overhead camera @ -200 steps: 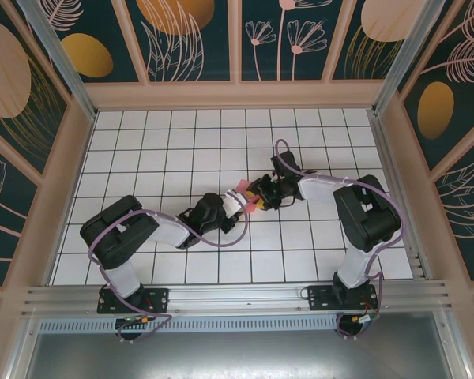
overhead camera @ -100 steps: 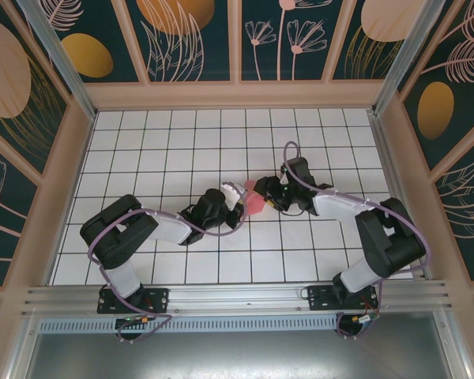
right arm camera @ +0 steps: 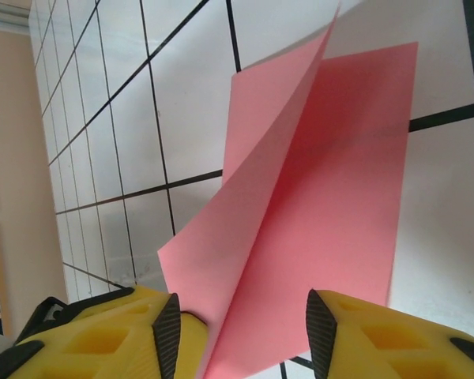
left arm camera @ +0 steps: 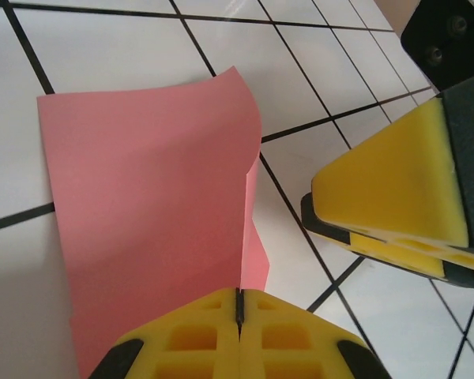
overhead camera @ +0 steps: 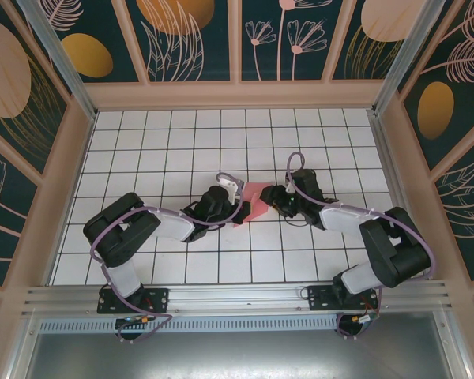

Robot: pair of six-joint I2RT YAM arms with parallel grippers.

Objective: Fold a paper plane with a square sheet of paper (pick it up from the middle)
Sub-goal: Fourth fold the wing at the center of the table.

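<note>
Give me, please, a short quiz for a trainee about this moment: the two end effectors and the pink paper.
1. True or false: the left end effector is shut on the edge of the pink paper.
2. Choose one. The pink paper is: A) a flat, unfolded square; B) folded, with one layer lifted off the other; C) crumpled into a ball.
3. What passes between the open fingers of the right end effector?
Key: 1 true; 2 B; 3 the pink paper.
</note>
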